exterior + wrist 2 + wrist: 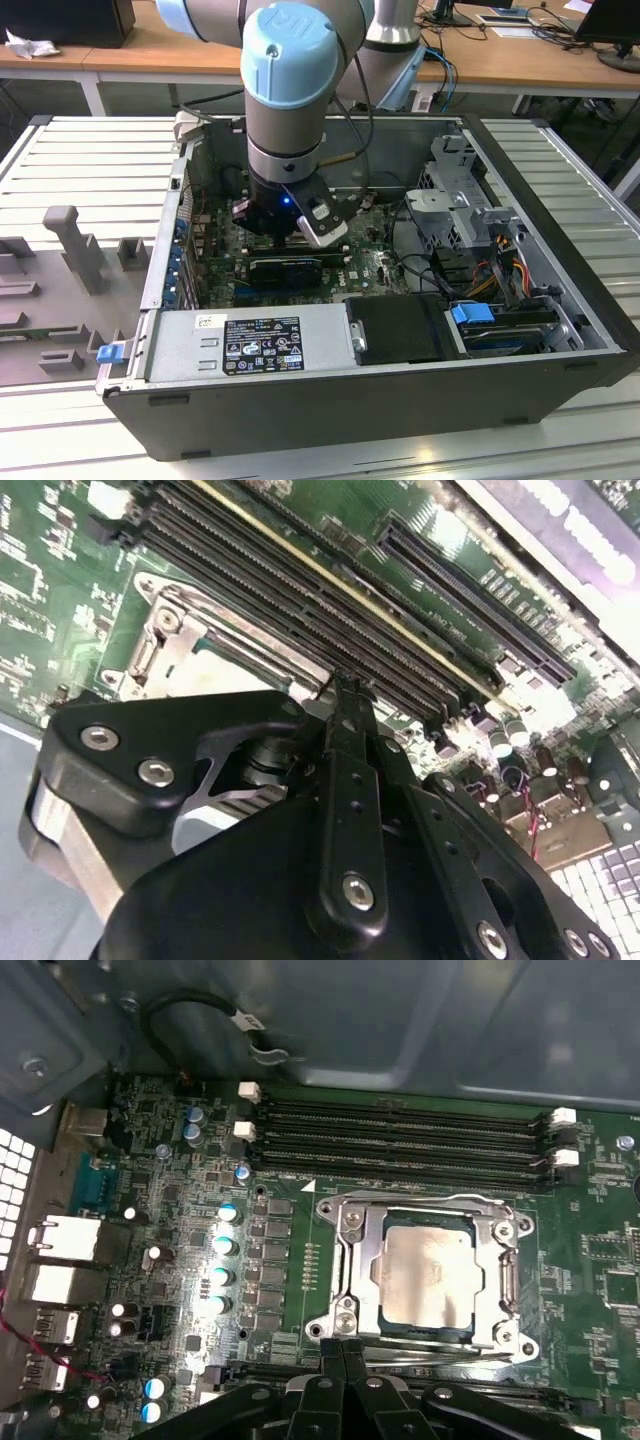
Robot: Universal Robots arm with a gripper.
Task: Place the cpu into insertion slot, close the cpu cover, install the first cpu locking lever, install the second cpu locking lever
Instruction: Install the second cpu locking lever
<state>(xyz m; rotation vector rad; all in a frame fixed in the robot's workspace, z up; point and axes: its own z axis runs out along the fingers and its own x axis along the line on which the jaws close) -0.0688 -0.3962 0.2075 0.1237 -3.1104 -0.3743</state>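
Observation:
The cpu [430, 1280], a pale silver square, lies in the insertion slot [520, 1345] on the green motherboard. The grey metal cpu cover [362, 1260] lies flat around it as a frame. One thin wire lever [430, 1200] runs along the side by the memory slots. Another lever [450, 1353] runs along the opposite side. My gripper [345, 1345] hovers right at that second side, its black fingers pressed together with nothing seen between them. In the second wrist view the fingertips [345, 690] sit beside the cover [190, 630]. In the exterior view the gripper [287, 225] reaches down into the open computer case.
Long black memory slots [400, 1135] lie beside the socket, and an expansion slot [470, 590] runs past them. A black card [285, 268], the power supply [250, 340], a drive cage [450, 200] and loose cables [500, 260] crowd the case.

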